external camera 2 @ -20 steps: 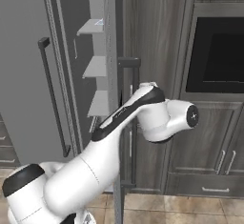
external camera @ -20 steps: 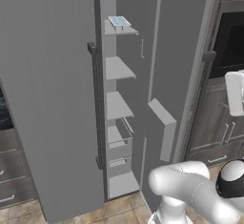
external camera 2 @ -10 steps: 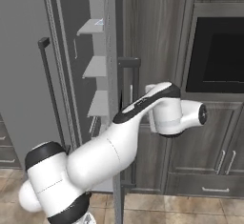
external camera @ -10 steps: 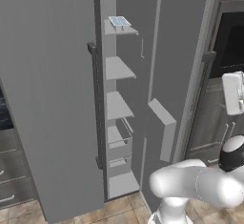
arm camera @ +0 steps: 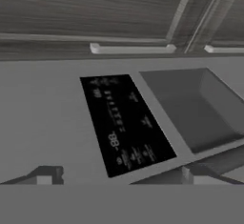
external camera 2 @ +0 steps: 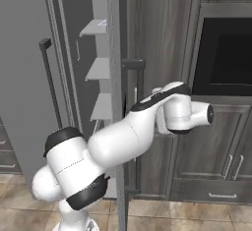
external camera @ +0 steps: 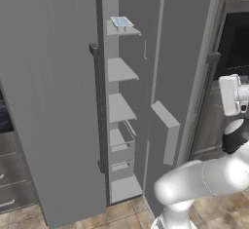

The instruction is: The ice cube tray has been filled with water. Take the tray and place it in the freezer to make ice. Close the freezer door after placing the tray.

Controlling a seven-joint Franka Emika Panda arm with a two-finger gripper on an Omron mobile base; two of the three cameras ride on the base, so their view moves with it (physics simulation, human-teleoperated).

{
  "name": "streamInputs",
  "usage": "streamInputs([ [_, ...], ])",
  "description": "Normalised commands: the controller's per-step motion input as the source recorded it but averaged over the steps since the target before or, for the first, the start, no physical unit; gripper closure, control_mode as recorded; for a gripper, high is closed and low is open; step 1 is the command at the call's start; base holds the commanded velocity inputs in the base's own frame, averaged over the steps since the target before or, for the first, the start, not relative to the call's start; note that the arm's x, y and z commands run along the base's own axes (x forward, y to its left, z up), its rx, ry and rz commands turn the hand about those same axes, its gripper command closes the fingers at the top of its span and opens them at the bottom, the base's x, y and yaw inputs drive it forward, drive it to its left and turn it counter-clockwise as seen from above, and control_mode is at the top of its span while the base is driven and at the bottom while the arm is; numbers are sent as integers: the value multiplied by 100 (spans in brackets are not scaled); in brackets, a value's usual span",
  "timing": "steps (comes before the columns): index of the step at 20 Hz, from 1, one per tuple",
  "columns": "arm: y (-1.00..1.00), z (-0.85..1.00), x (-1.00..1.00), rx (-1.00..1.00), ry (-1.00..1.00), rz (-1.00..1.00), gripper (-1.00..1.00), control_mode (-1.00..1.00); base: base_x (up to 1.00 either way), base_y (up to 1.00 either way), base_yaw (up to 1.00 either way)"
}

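- The ice cube tray lies flat on the top shelf inside the freezer.
- The freezer door stands open.
- The jaws are spread wide, holding nothing, facing the door's dark display panel and dispenser recess.

The freezer door hides most of the ice cube tray from the right camera only.
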Motion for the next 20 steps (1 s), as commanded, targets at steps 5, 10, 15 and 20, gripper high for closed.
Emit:
streamInputs([
  [5, -1, -30, 32, 0, 0, 5, -100, -100, 0, 0, 0],
  [10, 5, -28, 41, 1, 0, 7, -100, -100, 0, 0, 0],
  [15, 22, -14, 25, 1, 0, 10, -100, -100, 0, 0, 0],
  [20, 50, -14, 9, 0, 0, 13, -100, -100, 0, 0, 0],
])
